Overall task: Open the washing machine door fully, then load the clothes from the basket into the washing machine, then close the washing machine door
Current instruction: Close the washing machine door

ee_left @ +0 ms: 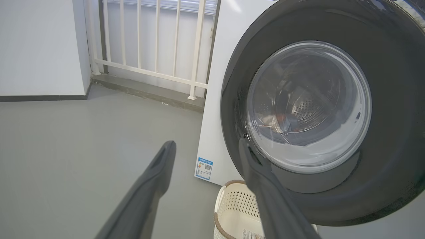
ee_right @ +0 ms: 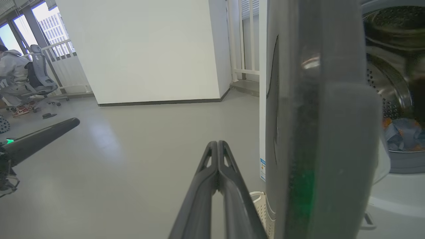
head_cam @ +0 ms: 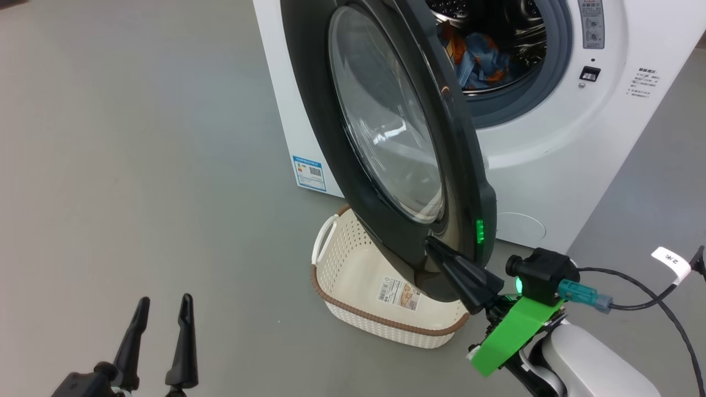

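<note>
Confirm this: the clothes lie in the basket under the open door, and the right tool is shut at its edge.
No: the clothes lie in the washing machine drum, as the head view shows; the basket looks empty. The right tool is shut at the edge of the door.

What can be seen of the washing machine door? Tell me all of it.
The washing machine door is large and round, glossy black at the rim, dark grey on its inner face, with a bulging clear glass bowl at the centre. It stands upright and partly open, swung out from the washing machine, its lower edge hanging over the basket. The tip of the shut right gripper appears to touch the inner face low down. A green glow reflects on the rim.
</note>
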Available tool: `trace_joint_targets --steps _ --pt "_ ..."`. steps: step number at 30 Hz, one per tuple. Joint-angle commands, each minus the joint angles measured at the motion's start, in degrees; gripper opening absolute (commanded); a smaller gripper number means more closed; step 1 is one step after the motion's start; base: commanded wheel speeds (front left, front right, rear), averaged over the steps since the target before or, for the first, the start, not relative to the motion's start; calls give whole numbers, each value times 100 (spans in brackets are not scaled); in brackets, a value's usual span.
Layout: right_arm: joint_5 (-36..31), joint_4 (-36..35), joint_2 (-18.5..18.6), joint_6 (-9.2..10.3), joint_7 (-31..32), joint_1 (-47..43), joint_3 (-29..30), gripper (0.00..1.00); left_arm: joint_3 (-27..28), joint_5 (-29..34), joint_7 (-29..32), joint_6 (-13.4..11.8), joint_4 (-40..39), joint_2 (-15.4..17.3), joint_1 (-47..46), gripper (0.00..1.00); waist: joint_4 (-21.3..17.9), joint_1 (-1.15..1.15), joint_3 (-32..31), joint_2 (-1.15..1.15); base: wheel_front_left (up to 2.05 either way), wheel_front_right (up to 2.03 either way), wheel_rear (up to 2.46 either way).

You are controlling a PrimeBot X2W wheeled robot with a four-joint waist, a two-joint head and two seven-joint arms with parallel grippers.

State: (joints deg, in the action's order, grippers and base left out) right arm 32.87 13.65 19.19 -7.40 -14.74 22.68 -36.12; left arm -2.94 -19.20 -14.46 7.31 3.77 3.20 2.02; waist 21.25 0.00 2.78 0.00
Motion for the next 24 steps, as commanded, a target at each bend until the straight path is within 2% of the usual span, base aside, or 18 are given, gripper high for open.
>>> trace_joint_targets --steps 1,14,24 --pt "63 -77 -58 -9 -26 166 30 0 171 21 -53 18 -133 88 -229 100 13 0 23 0 0 0 0" --pt "-9 85 130 -9 -26 214 992 0 126 44 -54 18 -143 94 -368 100 78 0 491 0 0 0 0" --pt "-113 98 376 -9 -26 515 1566 0 41 60 -54 18 -196 53 -520 100 -14 0 926 0 0 0 0"
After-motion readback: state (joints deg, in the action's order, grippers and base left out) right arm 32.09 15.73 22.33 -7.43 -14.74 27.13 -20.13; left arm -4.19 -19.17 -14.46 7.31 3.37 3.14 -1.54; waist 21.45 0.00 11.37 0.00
